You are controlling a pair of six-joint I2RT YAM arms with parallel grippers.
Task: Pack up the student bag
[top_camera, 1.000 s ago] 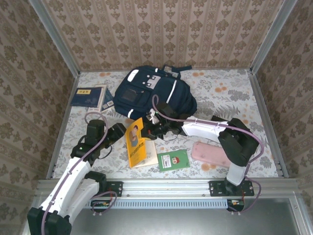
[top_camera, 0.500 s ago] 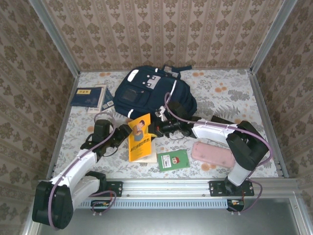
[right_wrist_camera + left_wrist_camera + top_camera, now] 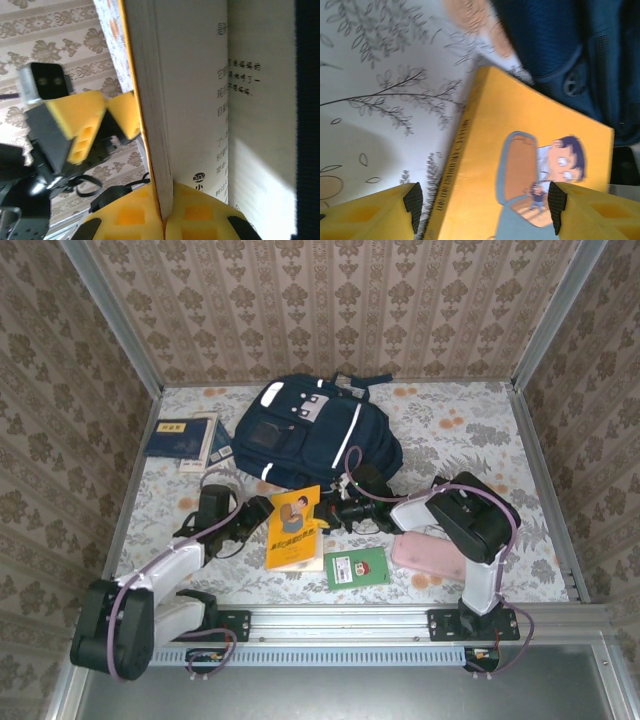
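Found the right pincer (image 3: pixel 335 512) clamped shut on one edge of a yellow book (image 3: pixel 293 528) at centre frame in the overhead view. Noted the left pincer (image 3: pixel 262 512) open, fingers (image 3: pixel 412 200) spread to either side of the same book; could not confirm contact. Located the backpack (image 3: pixel 310 430) at upper centre, lying just behind the book. Recorded a green booklet (image 3: pixel 355 567) and a pink case (image 3: pixel 430 552) right of lower centre, and a navy book (image 3: pixel 180 437) at upper left.
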